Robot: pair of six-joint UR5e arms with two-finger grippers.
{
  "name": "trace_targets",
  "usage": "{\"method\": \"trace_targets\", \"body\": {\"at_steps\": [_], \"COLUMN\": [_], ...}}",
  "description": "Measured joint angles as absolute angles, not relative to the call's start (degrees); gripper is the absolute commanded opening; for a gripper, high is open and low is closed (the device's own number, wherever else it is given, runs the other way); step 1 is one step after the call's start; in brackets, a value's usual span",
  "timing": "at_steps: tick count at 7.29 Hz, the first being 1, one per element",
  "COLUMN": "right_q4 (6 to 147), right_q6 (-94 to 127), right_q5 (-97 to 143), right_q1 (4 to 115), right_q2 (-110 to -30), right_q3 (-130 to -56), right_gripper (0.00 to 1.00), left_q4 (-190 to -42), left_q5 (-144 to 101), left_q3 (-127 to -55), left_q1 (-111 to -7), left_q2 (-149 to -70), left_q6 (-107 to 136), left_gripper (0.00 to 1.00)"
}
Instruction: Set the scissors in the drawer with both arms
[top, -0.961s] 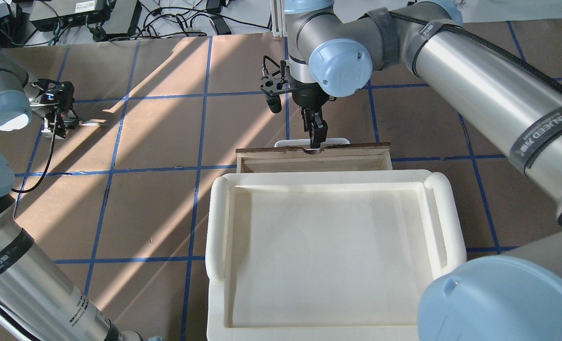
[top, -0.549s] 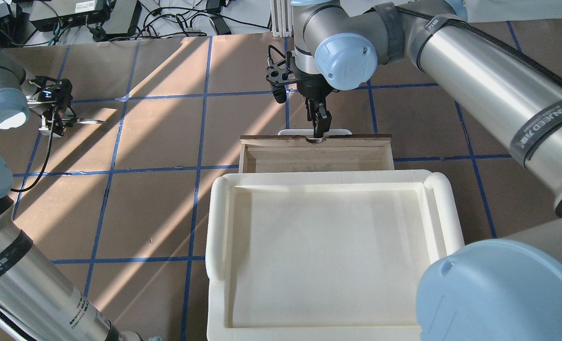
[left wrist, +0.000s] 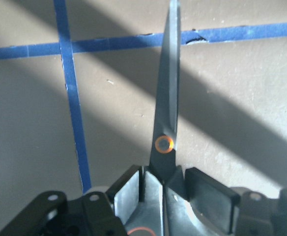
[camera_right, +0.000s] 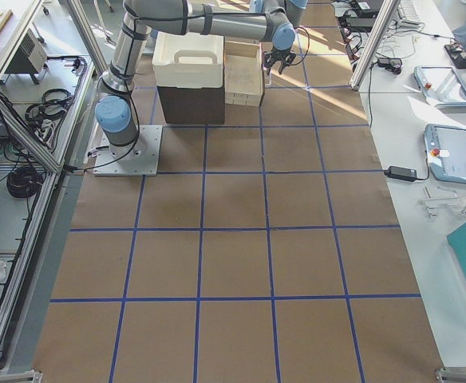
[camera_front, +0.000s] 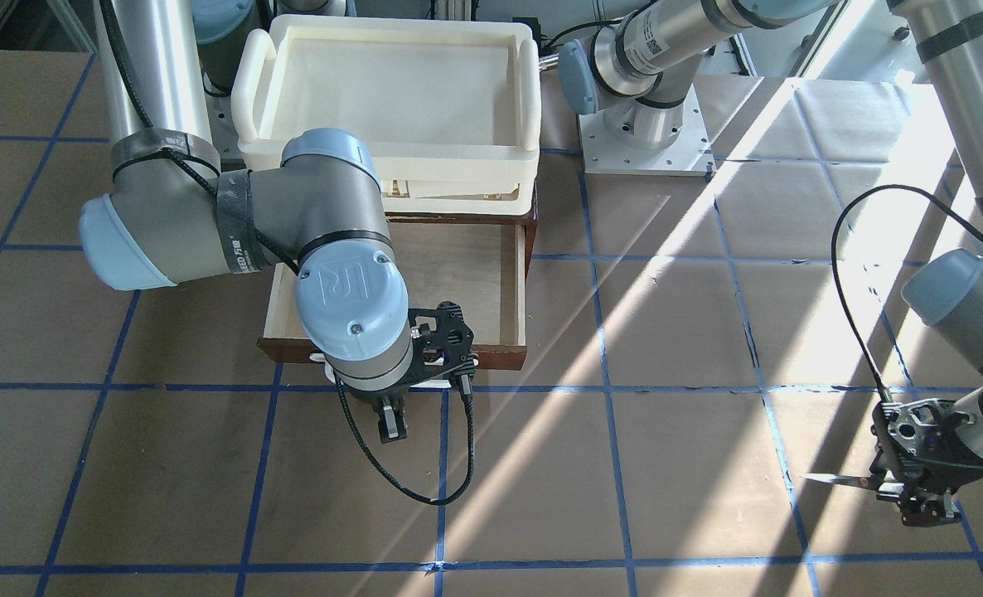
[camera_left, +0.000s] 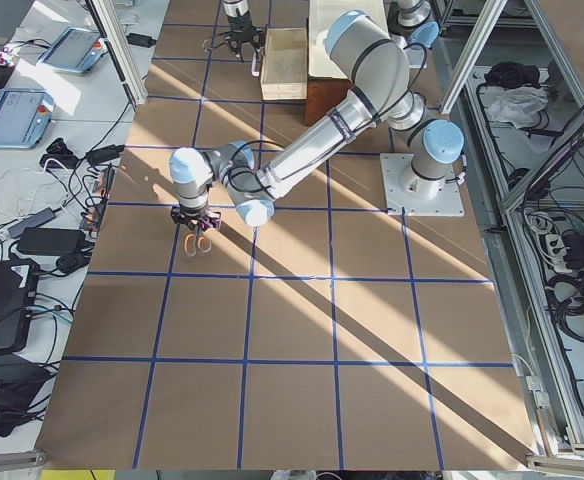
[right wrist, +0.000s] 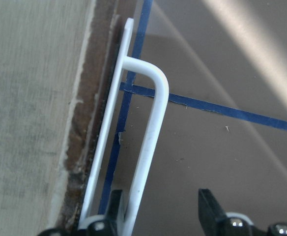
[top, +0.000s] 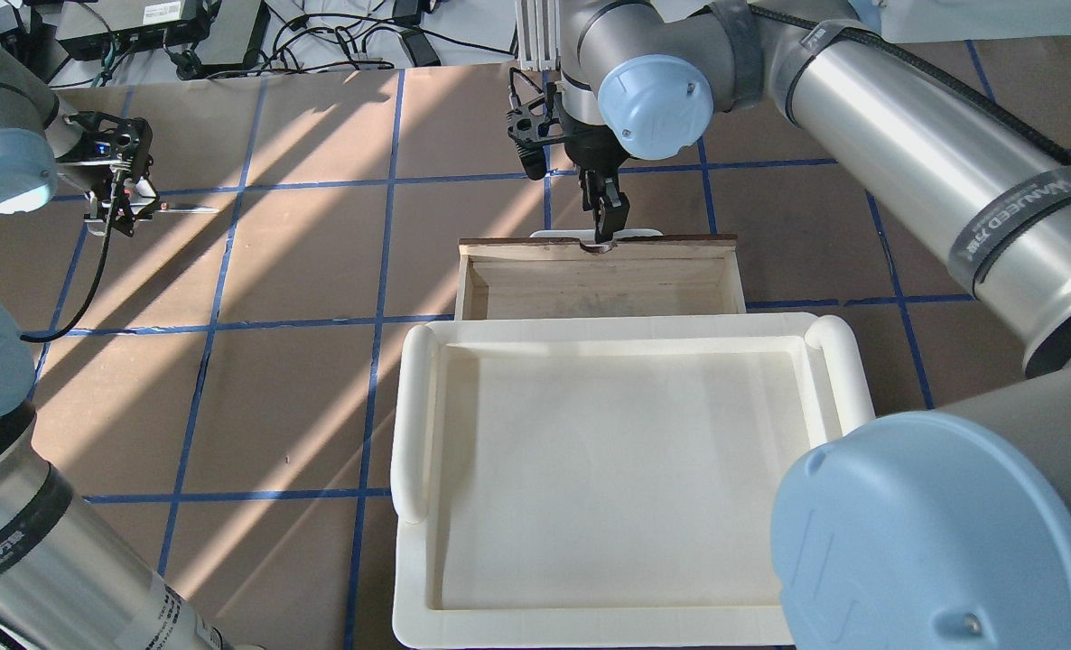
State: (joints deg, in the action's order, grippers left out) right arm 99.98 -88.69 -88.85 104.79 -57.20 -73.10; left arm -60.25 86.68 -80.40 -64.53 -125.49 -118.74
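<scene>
The left gripper [left wrist: 162, 189] is clamped on the scissors [left wrist: 169, 98], which jut out over the table [top: 301, 271], well apart from the drawer [top: 517, 242], ready for carrying across, I reckon. The right gripper [right wrist: 160, 206] has its fingers spread either side of the white handle [right wrist: 151, 123], pulling further open the drawer, which stands pulled out from under the cream tray [top: 414, 397]

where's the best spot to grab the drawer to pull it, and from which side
The white bar handle on the front of the drawer, near its middle. Come down from above on the side away from the robot, one finger either side: the bar stands off the brown front, leaving a gap.
</scene>
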Motion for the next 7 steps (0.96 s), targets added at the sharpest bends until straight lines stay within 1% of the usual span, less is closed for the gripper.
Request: {"method": "trace_targets", "body": {"at_steps": [1, 3, 5, 7], "right_q4": [100.4, 100.7, 100.7, 99.8], "right_q6": [-88.8, -88.5, -88.0, -86.5], "right_q5": [-88.9, -88.9, -89.0, -89.2], "right_q1": [104.6, 104.0, 103.7, 102.6], "right_q2": [-56.6, -56.5, -57.4, -62.6], "right_q3": [-72.0, -71.2, -71.0, -71.6], "right_gripper": [0.61, 0.78, 0.79, 0.8], "left_q4": [-62.8, -67.6, -72.3, -75.9], "left_q5": [86.7, 86.8, 86.9, 87.4], "left_q3": [-80.4, -80.7, -81.1, -81.2], "left_q1": [-66.4, -70.0, -73.3, -77.7], "left_q2": [-123.7, -119.9, -116.6, -113.7], "left_q6": [-116.5, -111.5, -105.4, -100.0], "left_gripper": [0.0, 0.0, 0.0, 0.0]}}
